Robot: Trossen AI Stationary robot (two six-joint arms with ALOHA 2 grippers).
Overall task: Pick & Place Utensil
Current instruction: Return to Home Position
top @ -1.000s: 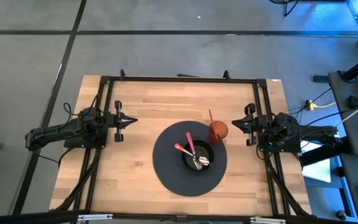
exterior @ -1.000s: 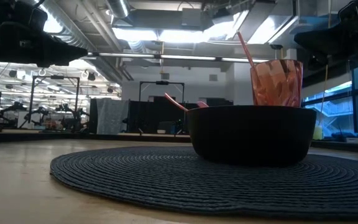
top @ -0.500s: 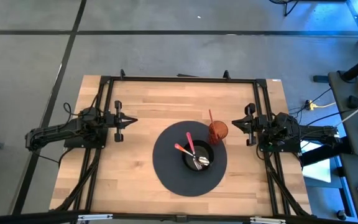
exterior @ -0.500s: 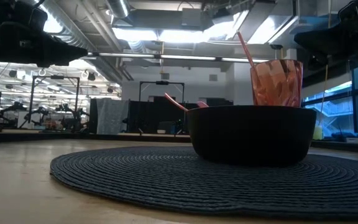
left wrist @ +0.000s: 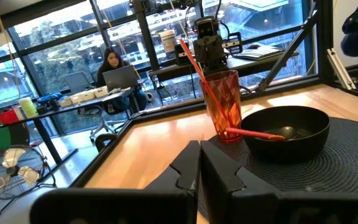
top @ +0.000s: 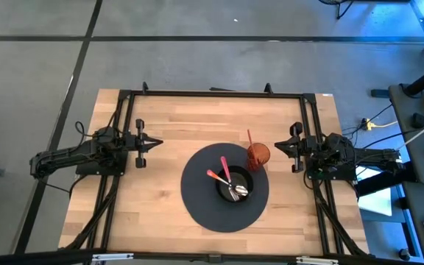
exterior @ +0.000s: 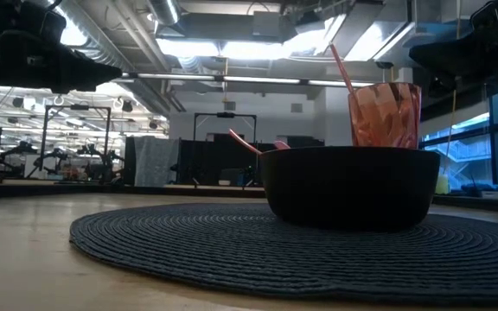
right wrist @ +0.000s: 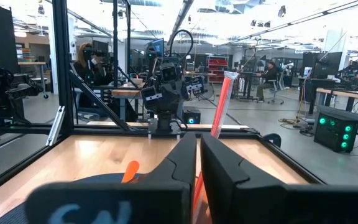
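Fingers (left wrist: 219,171) together on left gripper (top: 157,143), parked over left side of wooden table (top: 168,118); same on right gripper (top: 276,146) opposite. Well apart from both: black bowl (top: 235,185) holding pink and orange utensils (top: 225,171), orange cup (top: 258,155) just beside, on round woven mat (top: 197,202). Unchanged from earlier frames. Office with seated person (left wrist: 112,65) beyond.

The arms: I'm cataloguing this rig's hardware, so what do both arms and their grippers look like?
Both are matte black, jointed and boxy. The left arm and right arm end in the left gripper and right gripper, each with two angular black fingers tapering to a point. Black cables trail from their bases.
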